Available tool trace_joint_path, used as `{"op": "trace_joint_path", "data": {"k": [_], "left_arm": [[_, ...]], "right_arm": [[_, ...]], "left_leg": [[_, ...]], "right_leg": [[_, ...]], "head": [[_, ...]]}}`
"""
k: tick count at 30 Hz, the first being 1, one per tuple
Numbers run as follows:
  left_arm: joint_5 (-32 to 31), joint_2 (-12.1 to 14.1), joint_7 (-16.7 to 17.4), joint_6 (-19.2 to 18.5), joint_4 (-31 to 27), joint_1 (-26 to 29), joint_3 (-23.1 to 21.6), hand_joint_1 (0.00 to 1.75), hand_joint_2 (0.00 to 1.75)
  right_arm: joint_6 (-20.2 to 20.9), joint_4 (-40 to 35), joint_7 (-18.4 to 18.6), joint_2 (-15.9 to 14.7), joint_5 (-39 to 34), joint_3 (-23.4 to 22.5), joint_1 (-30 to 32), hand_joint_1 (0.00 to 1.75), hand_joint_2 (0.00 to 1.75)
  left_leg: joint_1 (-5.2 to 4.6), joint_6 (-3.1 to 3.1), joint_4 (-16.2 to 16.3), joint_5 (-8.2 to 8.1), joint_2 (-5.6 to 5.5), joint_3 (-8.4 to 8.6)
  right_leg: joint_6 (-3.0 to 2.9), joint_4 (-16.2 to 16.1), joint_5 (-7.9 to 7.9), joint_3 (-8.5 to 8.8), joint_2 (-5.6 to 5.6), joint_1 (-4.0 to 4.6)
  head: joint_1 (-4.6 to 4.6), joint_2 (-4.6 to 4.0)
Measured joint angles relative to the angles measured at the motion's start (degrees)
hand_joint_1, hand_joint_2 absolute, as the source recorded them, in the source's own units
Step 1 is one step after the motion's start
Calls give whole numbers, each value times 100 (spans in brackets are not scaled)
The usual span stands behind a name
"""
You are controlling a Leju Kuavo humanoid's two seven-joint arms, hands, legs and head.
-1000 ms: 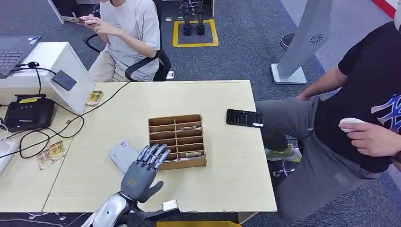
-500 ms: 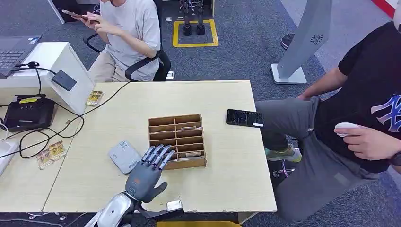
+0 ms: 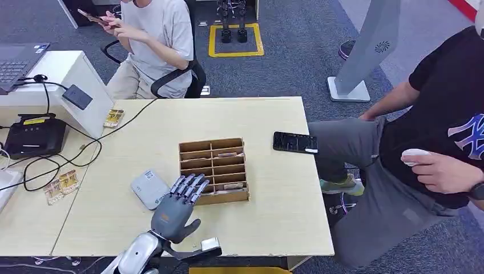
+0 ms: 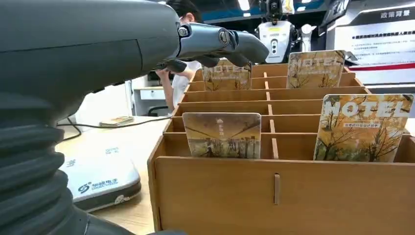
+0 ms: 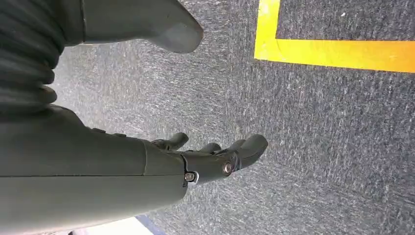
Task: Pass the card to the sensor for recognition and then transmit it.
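Left hand (image 3: 174, 208) hovers open and empty, fingers spread at the near left corner of the wooden card box (image 3: 214, 169); hotel cards (image 4: 222, 135) stand in its slots, grey sensor (image 3: 149, 188) just beside; right hand (image 5: 147, 166) hangs open over carpet

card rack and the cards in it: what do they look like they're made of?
Card rack: looks like thin unfinished plywood or fibreboard, matte tan, with slotted tab joints and darker cut edges, probably laser-cut.
Cards: stiff and flat, standing upright in the slots, with a printed autumn-tree "HOTEL" face and rounded corners; likely plastic, though coated card can't be ruled out.
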Motion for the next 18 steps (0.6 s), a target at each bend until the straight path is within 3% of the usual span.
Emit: {"op": "trace_joint_path", "data": {"k": [18], "left_arm": [[-136, -15, 125, -26, 142, -44, 0, 0, 175]], "right_arm": [[33, 0, 0, 0, 31, 0, 0, 0, 175]], "left_leg": [[0, 0, 0, 0, 0, 0]], "right_leg": [[0, 0, 0, 0, 0, 0]], "head": [[0, 0]]}}
